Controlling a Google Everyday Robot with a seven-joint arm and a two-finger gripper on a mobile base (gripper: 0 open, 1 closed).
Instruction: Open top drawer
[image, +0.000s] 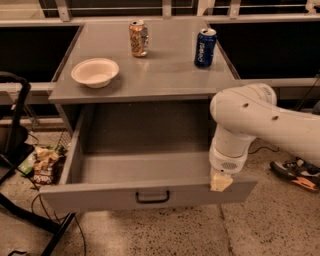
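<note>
In the middle of the frame stands a grey cabinet (75, 117), its flat worktop (165, 75) filling the upper centre. Below the worktop the top drawer (140, 167) stands wide open, drawn well out toward the lower edge of the frame, so its deep grey inside shows. Its front panel runs across the lower centre, with a black bar handle (152, 196) at the middle of the panel.

From the right edge a thick white arm (265, 117) reaches in and bends down over the drawer's right end. The hand (221, 181) hangs at the arm's lower tip, a pale cream piece at the top edge of the front panel, right of the handle and apart from it. Whether the hand is open or closed cannot be told, nor whether anything is between its fingers.

A speckled floor (260, 230) fills the lower frame. At the left edge a black frame (17, 115) stands beside the cabinet, with crumpled snack packets (44, 165) on the floor just beside the drawer's left wall. A shoe (297, 172) lies at the right edge, under the arm.

On the worktop a white bowl (95, 72) sits at the left, a tan can (138, 38) stands upright at the back centre, and a blue can (205, 47) stands upright at the back right, all well apart.
</note>
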